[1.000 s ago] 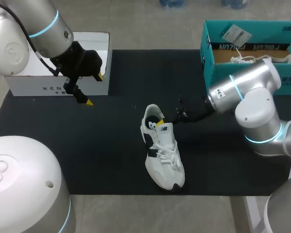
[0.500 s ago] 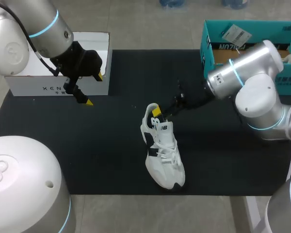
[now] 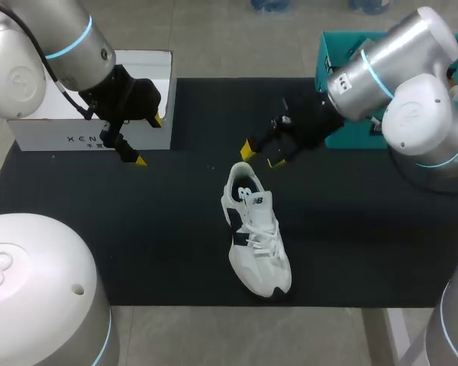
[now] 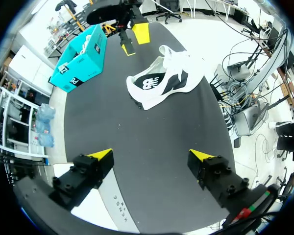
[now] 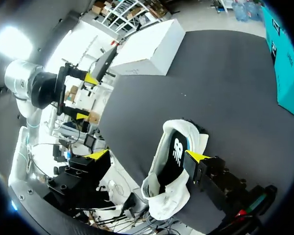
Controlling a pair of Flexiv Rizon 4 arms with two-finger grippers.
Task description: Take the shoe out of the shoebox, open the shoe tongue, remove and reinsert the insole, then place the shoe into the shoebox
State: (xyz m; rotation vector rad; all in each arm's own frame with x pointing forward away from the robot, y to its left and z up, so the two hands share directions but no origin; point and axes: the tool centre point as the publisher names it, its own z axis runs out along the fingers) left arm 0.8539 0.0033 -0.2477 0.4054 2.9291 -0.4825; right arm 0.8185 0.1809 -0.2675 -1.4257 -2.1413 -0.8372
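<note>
On the black matte tabletop [image 3: 175, 229] the white fabric sneaker with black panels [image 3: 258, 244] stood upright on its sole, out of the teal cardboard shoebox [image 3: 326, 72], heel toward the far edge and toe toward us. Right hand [image 3: 259, 155] hovered above and just beyond the heel, yellow tips spread, nothing between them. The right wrist view put the sneaker [image 5: 174, 181] under those spread fingers, untouched as far as we could tell. Left hand [image 3: 149, 140] hung released and empty before the white cardboard box [image 3: 76, 137], well apart from the sneaker [image 4: 159, 81].

Step in hand, as we judged it: taking out the insole.
- Lower the right hand over the mouth, pinch only the insole's heel edge, then draw it up and out.
- The white laces [image 3: 264, 242] looked tied across the instep, so the give may be small. Pull slowly.
- The sneaker looked light and might slide or tip, so the left hand could come across to pin the toe.

Materials:
- The upper looked soft and pliant, likely to buckle under a pinch.
- The sole was thick, pale and rounded at the toe.
- The mouth was dark inside. We could not tell whether the insole sat flat.
- The shoebox was stiff card, straight-walled and open-topped.
</note>
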